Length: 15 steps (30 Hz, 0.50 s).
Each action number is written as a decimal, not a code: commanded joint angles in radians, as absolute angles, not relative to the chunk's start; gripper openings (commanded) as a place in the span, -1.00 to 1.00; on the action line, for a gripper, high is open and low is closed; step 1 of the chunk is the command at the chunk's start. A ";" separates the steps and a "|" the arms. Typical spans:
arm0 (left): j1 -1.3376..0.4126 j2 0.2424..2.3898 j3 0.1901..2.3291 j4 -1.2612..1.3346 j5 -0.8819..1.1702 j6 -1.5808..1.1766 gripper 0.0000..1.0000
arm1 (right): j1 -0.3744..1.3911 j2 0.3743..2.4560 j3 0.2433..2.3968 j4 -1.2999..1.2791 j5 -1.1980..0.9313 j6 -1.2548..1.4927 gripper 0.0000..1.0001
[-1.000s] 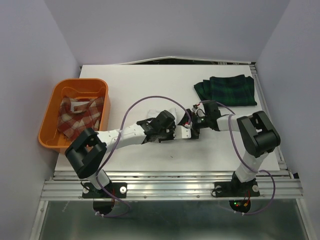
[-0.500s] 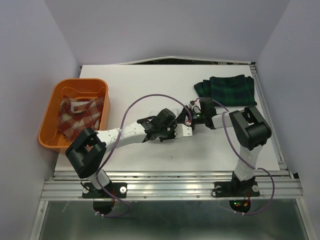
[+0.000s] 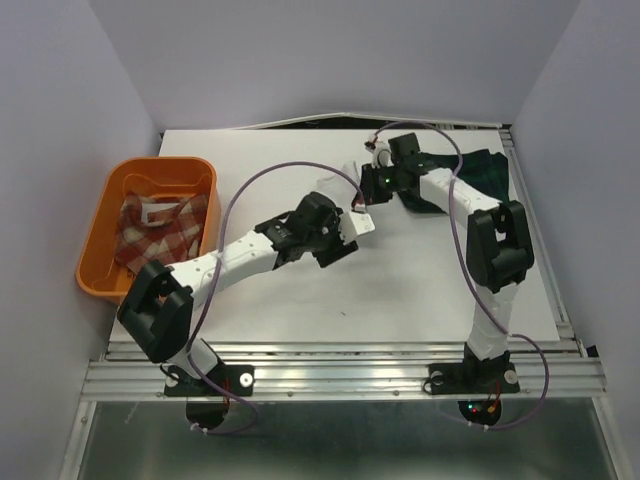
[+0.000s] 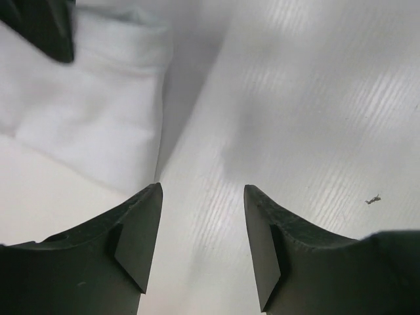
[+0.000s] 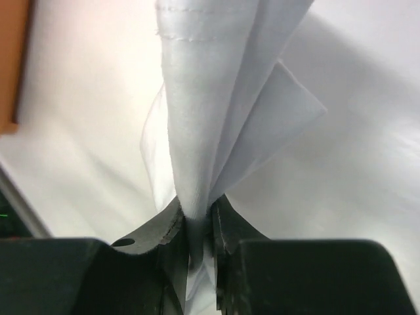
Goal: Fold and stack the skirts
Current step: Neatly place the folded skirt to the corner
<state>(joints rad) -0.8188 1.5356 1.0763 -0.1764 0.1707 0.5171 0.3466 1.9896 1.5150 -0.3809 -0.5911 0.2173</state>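
The white skirt hangs in folds from my right gripper, which is shut on its edge. In the top view that gripper is raised over the table's middle back, with the white skirt trailing down toward my left gripper. My left gripper is open over bare table, and the white skirt lies just beyond its left finger. The dark green-navy plaid skirt lies at the back right, partly behind the right arm. The red-and-tan plaid skirt is bunched in the basket.
An orange plastic basket stands at the table's left edge; its rim shows at the left of the right wrist view. The white table ends at a metal rail in front. Purple cables loop over both arms.
My right gripper has shut on the white skirt and lifted it toward the back right. My left gripper has opened, let go of the cloth and shifted slightly back.
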 commanded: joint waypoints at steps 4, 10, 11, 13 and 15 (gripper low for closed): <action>-0.747 1.407 1.149 -0.267 0.192 0.482 0.28 | 0.221 2.118 1.811 -0.842 -0.420 -0.277 -0.99; -0.700 1.364 1.111 -0.302 0.190 0.497 0.28 | 0.083 2.215 2.087 -1.040 -0.429 -0.435 -0.99; -0.696 1.355 1.095 -0.299 0.193 0.497 0.28 | 0.052 2.226 2.127 -1.066 -0.433 -0.465 -0.99; -0.692 1.350 1.082 -0.298 0.195 0.499 0.28 | 0.028 2.243 2.215 -1.127 -0.431 -0.494 -0.99; -0.692 1.353 1.080 -0.296 0.198 0.500 0.28 | 0.009 2.241 2.249 -1.152 -0.423 -0.528 -0.99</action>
<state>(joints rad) -0.6956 1.3918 1.0977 -0.2852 0.1780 0.4942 0.0467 2.2738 2.1017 -1.0183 -0.4366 -0.3981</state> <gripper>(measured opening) 0.637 0.202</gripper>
